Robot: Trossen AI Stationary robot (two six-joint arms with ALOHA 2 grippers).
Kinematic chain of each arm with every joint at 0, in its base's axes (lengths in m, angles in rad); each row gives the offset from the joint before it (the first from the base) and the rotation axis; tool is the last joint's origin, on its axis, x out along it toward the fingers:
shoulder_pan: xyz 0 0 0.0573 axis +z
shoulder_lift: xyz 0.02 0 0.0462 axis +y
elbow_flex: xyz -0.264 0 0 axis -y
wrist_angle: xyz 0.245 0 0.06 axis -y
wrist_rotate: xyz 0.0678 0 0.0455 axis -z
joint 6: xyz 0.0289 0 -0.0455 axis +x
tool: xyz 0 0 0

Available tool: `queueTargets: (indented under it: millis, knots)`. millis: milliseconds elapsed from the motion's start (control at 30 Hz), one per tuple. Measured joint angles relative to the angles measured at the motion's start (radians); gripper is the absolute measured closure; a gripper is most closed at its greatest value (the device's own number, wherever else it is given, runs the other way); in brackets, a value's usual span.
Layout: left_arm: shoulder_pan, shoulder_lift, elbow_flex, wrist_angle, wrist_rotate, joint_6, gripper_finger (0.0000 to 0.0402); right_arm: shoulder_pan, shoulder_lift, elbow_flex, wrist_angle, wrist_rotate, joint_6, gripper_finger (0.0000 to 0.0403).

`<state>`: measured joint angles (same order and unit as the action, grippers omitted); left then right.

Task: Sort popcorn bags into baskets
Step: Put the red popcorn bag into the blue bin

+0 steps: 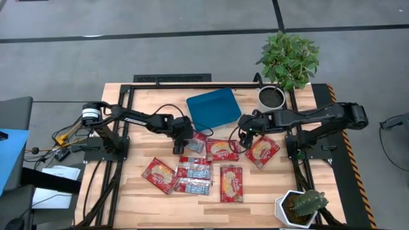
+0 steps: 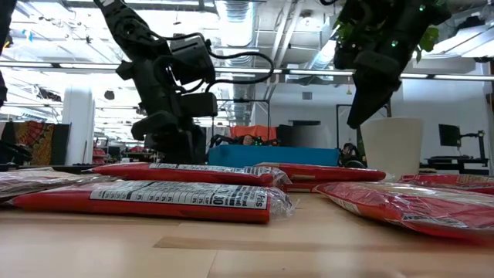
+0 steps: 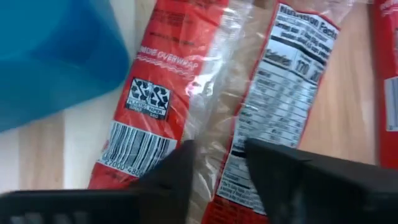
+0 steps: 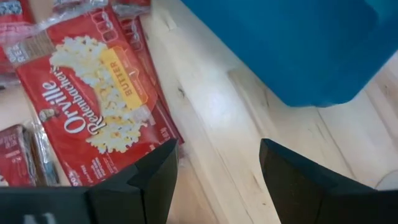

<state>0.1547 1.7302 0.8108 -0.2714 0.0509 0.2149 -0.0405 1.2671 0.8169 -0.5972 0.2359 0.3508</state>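
While the left jaws (image 3: 217,174) straddle a popcorn bag (image 3: 211,81).

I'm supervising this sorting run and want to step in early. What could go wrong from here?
The left gripper is low over a back-side-up popcorn bag that overlaps its neighbours, so a pinch might drag or lift two. The glossy wrap could slip. The right gripper, open near the teal basket, may crowd the left arm's path there.

Left gripper (image 3: 216,163) straddles a popcorn bag (image 3: 211,93) beside the teal basket (image 3: 50,56).
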Motion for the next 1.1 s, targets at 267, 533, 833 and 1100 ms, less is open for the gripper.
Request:
queueTargets:
  millis: [267, 533, 833, 1100]
  knots:
    - [-0.016, -0.050, -0.011, -0.080, 0.025, -0.141, 0.0399, 0.014, -0.005, 0.000, 0.009, -0.005, 0.022, 0.0154]
    - [-0.059, -0.300, -0.023, -0.243, 0.111, -0.373, 0.0401, 0.014, -0.005, 0.000, 0.007, -0.030, 0.026, 0.0154]
    - [-0.057, -0.511, -0.018, -0.255, -0.064, -0.505, 0.0401, 0.014, -0.005, 0.000, 0.010, -0.030, 0.007, 0.0154]
    - [-0.062, -0.527, -0.017, -0.278, -0.051, -0.443, 0.0390, 0.014, -0.005, 0.000, 0.011, -0.030, -0.018, 0.0154]
